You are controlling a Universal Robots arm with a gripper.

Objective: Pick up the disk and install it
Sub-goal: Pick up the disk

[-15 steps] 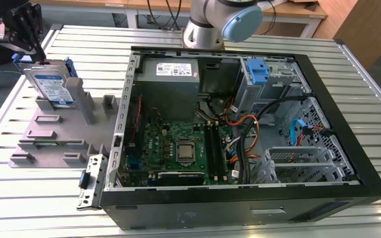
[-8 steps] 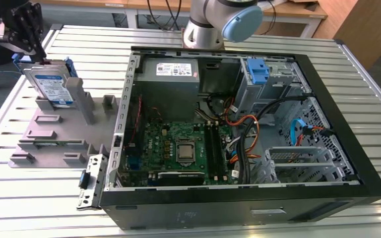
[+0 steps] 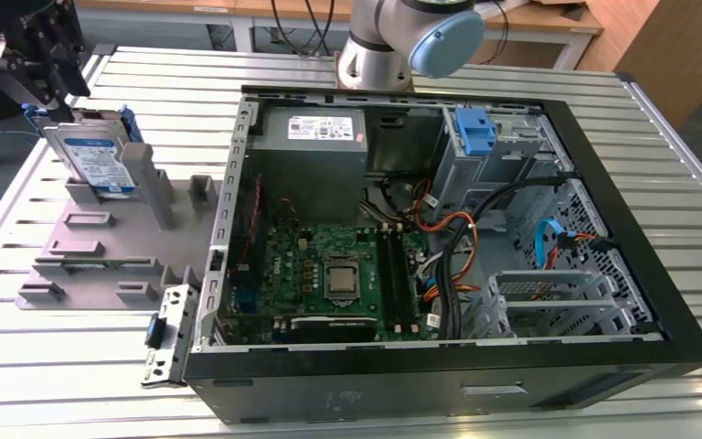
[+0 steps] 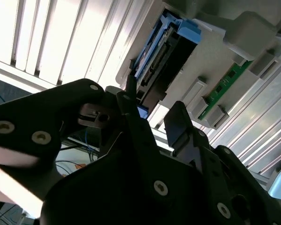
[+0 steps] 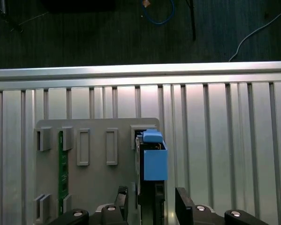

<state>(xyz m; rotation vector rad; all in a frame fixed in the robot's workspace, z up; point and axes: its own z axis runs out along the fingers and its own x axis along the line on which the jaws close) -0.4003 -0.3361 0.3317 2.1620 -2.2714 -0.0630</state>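
The 2 black fingers (image 5: pixel 183 205) of the gripper (image 5: pixel 152 193) stand partly open. The disk (image 5: pixel 152 161) stands upright on edge in the gap between them, touching neither as far as shows, slotted into a grey holder (image 3: pixel 95 247) on the slatted surface (image 3: pixel 58 366). It looks stiff, dense and shock-sensitive. Its flat metal faces seem the safest hold, rather than the carrier's springy blue plastic.

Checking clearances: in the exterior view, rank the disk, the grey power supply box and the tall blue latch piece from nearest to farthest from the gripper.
1. The disk, standing in the grey fixture just under the gripper, at the exterior view's left.
2. The power supply box, inside the case.
3. The blue latch piece, farther toward the exterior view's right.
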